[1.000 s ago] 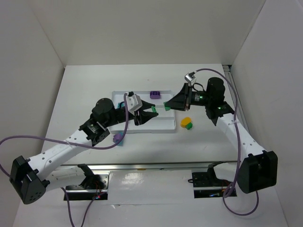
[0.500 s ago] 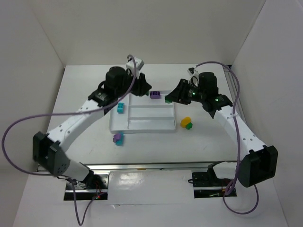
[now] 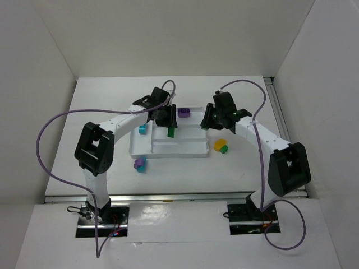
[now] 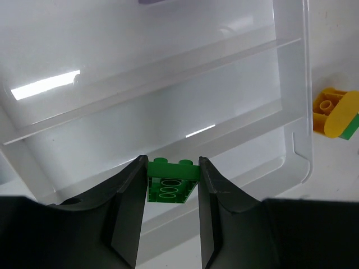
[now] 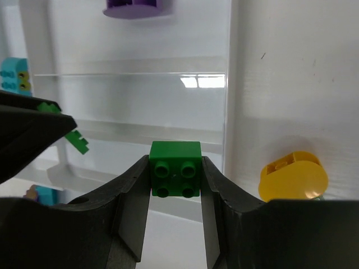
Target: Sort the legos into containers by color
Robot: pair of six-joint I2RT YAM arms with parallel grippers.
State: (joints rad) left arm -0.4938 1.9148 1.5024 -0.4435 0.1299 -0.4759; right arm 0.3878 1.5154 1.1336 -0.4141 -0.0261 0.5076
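The white tray (image 3: 185, 154) lies mid-table. My left gripper (image 3: 171, 128) is shut on a flat green brick (image 4: 173, 179) and holds it above the tray's middle strips (image 4: 291, 84). My right gripper (image 3: 206, 121) is shut on a square green brick (image 5: 175, 168) and holds it over the tray's right end (image 5: 227, 84). A purple brick (image 3: 183, 112) lies in the tray's far section, and it also shows in the right wrist view (image 5: 134, 8). A teal brick (image 3: 143, 129) lies at the tray's left end.
A yellow brick (image 3: 220, 144) with a small green brick (image 3: 224, 149) lies on the table right of the tray. A purple and teal pair (image 3: 139, 164) lies in front of the tray's left corner. The left gripper's fingers (image 5: 33, 131) show in the right wrist view.
My left gripper has come down over the tray's middle, still holding the green brick. My right gripper has shifted slightly nearer the tray's right end.
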